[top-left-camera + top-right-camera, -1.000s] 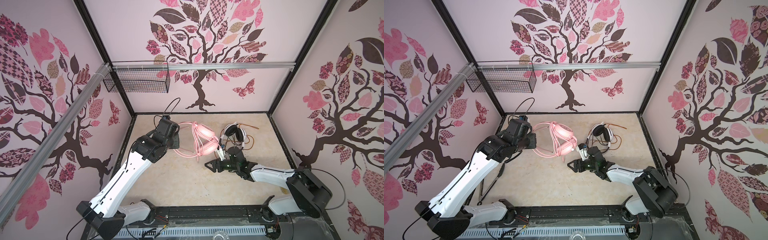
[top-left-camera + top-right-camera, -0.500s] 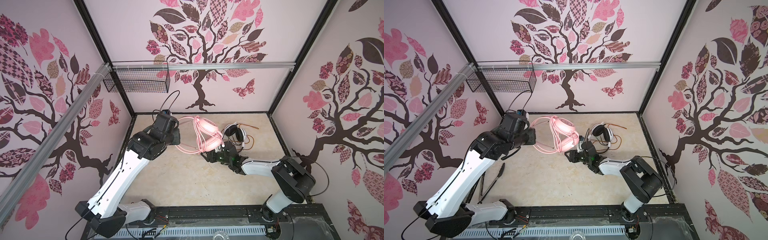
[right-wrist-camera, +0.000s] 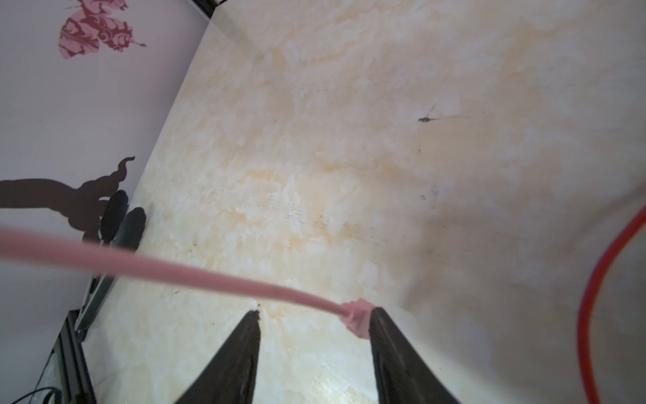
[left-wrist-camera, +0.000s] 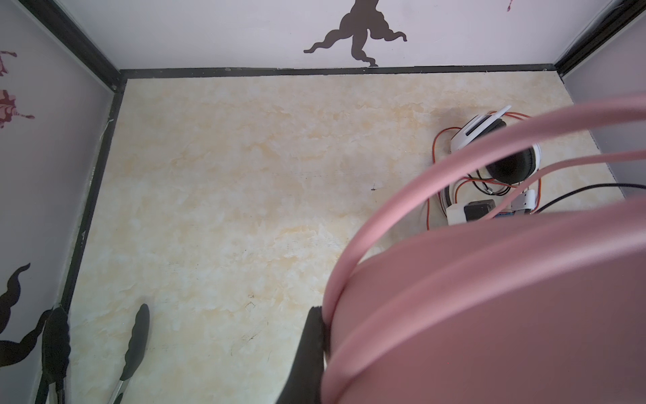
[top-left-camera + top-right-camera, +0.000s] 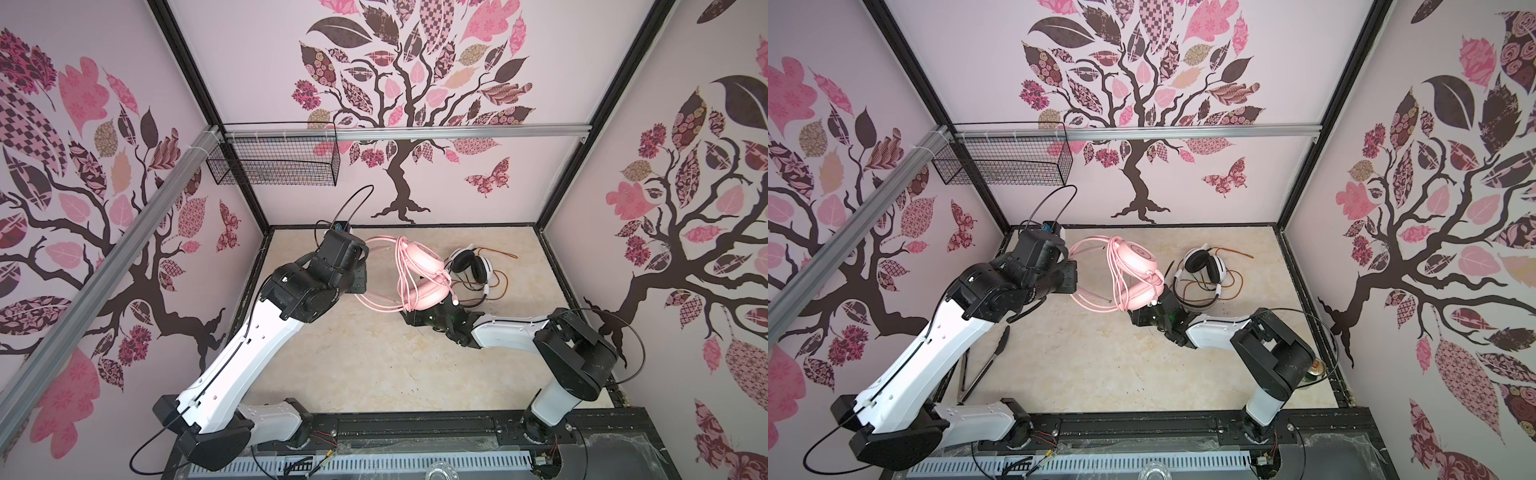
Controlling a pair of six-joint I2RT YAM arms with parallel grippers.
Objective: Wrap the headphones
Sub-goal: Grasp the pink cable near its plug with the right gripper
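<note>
The left gripper (image 5: 360,277) clamps the pink headset (image 5: 422,259). The right gripper (image 3: 316,311) gapes; closing could flick the pink cable (image 3: 209,278) off its finger

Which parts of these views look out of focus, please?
Left wrist view: the pink headphones loom close and soft, the floor is sharp; right wrist view: the pink cable and orange-red cable are blurred; both top views: sharp throughout.
</note>
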